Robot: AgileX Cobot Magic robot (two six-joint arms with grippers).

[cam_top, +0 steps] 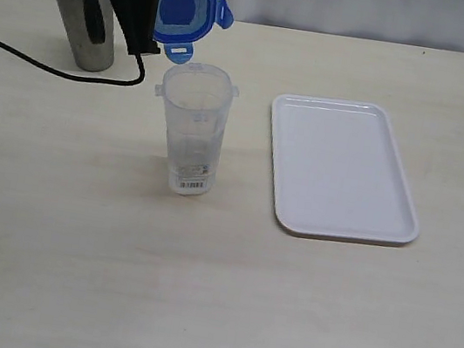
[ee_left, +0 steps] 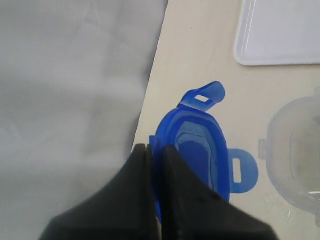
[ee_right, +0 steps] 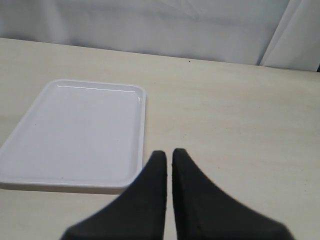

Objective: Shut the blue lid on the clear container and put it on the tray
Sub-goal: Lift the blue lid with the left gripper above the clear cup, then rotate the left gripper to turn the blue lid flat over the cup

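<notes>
My left gripper [cam_top: 158, 5] is shut on the edge of the blue lid [cam_top: 185, 12], holding it tilted in the air above and just behind the clear container [cam_top: 191, 128]. The container stands upright and open on the table, with its barcode label near the base. In the left wrist view the lid [ee_left: 197, 150] sits pinched between my left gripper's [ee_left: 156, 150] black fingers, with the container's rim [ee_left: 295, 155] beside it. The white tray [cam_top: 339, 165] lies flat to the container's right. My right gripper [ee_right: 169, 154] is shut on nothing, hovering beside the tray [ee_right: 75, 135]; the exterior view does not show it.
A tapered steel cup [cam_top: 84, 22] stands at the back left, close behind my left arm. A black cable [cam_top: 46, 67] trails over the table in front of the cup. A pale cloth backdrop [cam_top: 373, 11] runs along the table's far edge.
</notes>
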